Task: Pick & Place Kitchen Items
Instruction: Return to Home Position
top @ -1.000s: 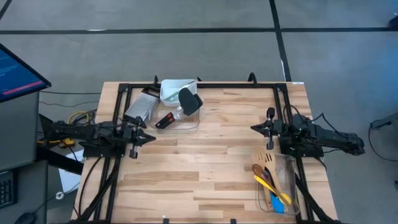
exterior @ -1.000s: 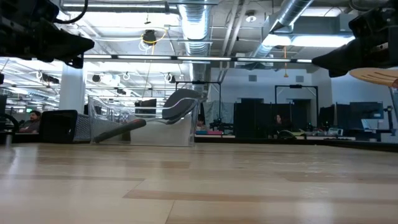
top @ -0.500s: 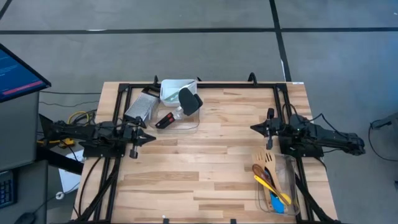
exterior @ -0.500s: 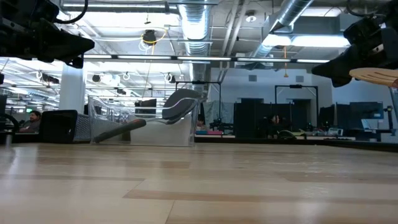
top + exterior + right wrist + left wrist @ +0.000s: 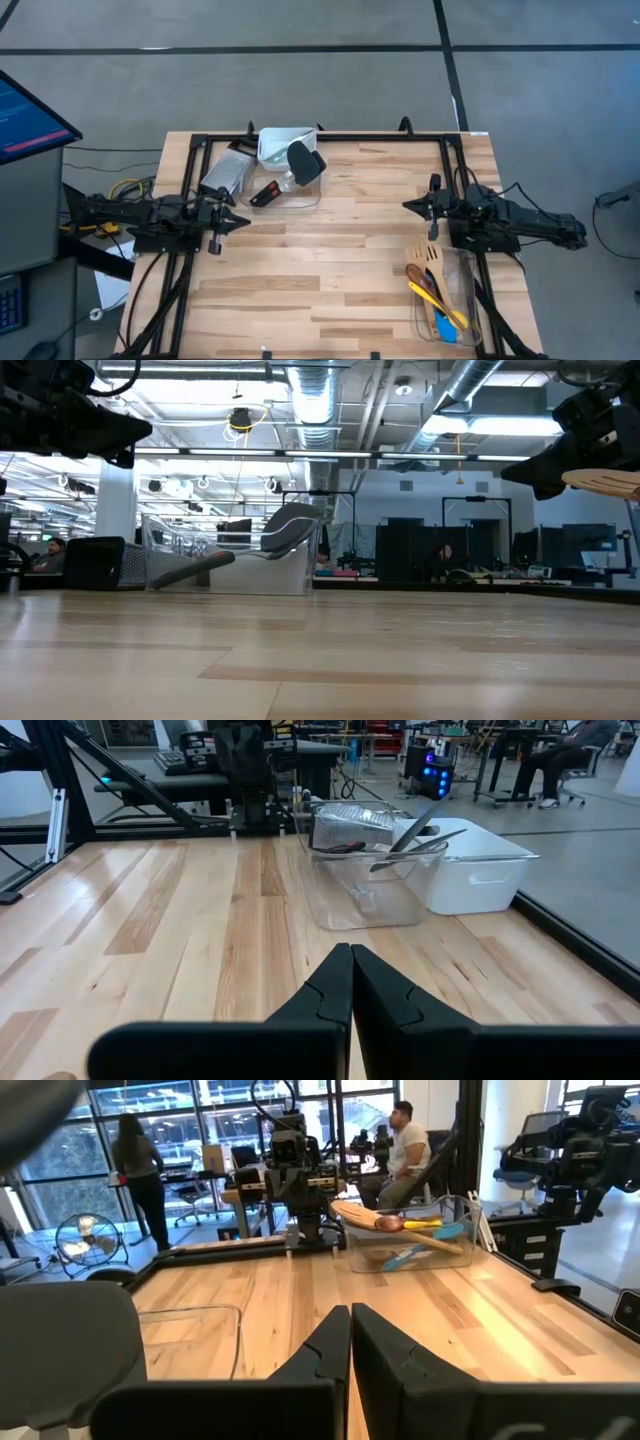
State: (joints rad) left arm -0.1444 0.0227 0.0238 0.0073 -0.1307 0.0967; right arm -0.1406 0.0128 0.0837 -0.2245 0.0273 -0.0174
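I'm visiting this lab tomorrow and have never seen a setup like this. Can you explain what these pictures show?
This is a robot with two dark arms working at a wooden table. One picture looks straight down from above, one looks level across the table top, and two come from cameras on the arms' wrists. The left gripper and the right gripper are both shut and hold nothing, each above its own side of the table. A clear bin near the far edge holds a black spatula, with a white tub next to it. Another clear bin by the right arm holds wooden utensils, a yellow spoon and a blue spoon.
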